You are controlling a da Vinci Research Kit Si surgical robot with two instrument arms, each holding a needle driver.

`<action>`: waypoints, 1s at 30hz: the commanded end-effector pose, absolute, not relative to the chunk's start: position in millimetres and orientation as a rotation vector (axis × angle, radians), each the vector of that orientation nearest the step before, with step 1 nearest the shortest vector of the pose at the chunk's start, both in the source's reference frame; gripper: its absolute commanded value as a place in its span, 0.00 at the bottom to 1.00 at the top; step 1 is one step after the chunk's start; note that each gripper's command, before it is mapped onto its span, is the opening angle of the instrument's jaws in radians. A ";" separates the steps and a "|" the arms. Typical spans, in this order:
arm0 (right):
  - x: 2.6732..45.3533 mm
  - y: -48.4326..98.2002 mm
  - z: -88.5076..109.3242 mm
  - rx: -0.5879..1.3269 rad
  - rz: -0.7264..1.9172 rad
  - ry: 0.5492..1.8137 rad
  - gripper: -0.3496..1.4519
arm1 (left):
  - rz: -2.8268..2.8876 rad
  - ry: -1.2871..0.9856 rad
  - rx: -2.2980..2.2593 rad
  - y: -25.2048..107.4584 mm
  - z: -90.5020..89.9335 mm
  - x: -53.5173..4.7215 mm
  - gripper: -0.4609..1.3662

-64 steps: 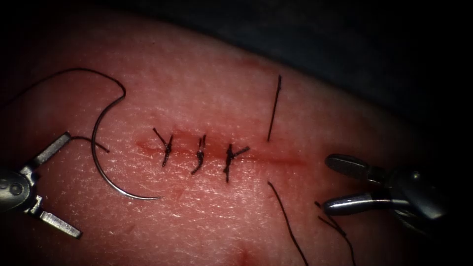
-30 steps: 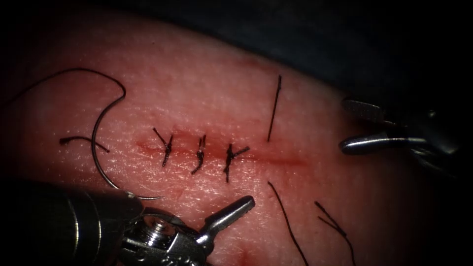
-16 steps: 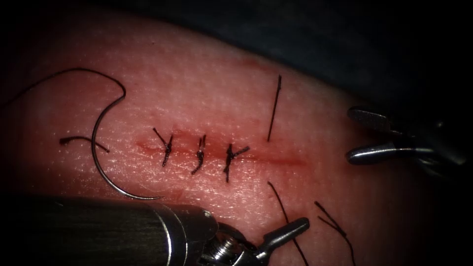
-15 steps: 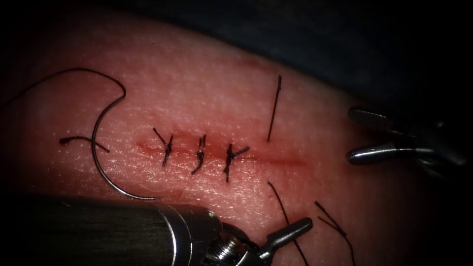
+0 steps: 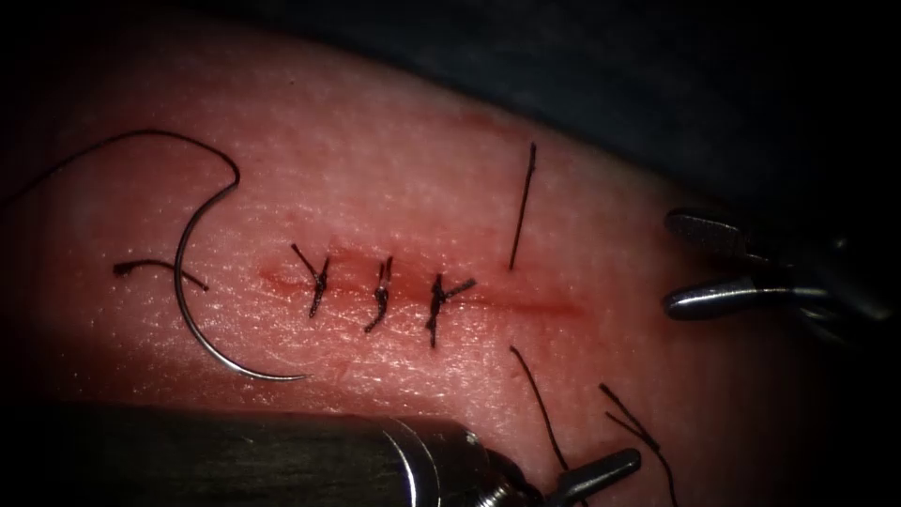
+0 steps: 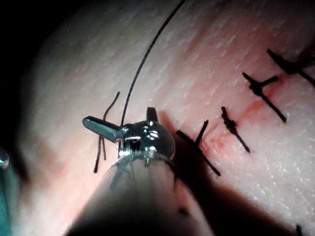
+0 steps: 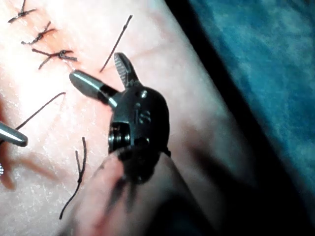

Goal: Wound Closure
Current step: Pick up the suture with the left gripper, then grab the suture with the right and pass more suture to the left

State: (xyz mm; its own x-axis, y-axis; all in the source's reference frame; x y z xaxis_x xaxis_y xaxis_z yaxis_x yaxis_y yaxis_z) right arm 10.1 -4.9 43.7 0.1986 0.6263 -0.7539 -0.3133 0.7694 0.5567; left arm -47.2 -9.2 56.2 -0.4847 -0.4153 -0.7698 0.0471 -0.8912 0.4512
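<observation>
The needle (image 5: 202, 310) is seen lying free on the tissue (image 5: 394, 178), left of the cut (image 5: 422, 293), held by neither tool and not driven in; its thread (image 5: 122, 143) is trailed off from its upper end. 3 knotted stitches (image 5: 380, 294) are seen across the cut. The left tool (image 6: 115, 129) is seen low over the tissue below the cut's right part, jaws spread, nothing gripped, beside a loose thread piece (image 5: 540, 399). The right tool (image 5: 718, 268) is held right of the cut, jaws parted and empty; another cut thread piece (image 5: 522, 207) lies above the cut.
</observation>
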 end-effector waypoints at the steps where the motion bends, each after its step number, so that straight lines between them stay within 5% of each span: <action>1: 10.1 -4.9 43.8 0.310 0.669 1.205 0.84 | -2.400 -0.518 1.391 -9.2 56.0 -47.2 0.06; 5: 10.1 -5.5 44.0 0.312 0.661 1.202 0.84 | -2.399 -0.370 1.330 -8.4 56.2 -47.0 0.06; 30: 12.3 -6.4 48.1 0.154 0.358 1.260 0.98 | -2.388 -0.370 1.398 -2.9 55.1 -42.4 0.06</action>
State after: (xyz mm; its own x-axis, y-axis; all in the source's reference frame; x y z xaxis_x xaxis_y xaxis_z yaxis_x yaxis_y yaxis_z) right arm 12.6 -6.6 48.3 0.2585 0.3379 -0.9050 -0.1751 0.9377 0.3001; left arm -42.1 -2.4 54.9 -0.4532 -0.4207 -0.7859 0.1592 -0.9056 0.3930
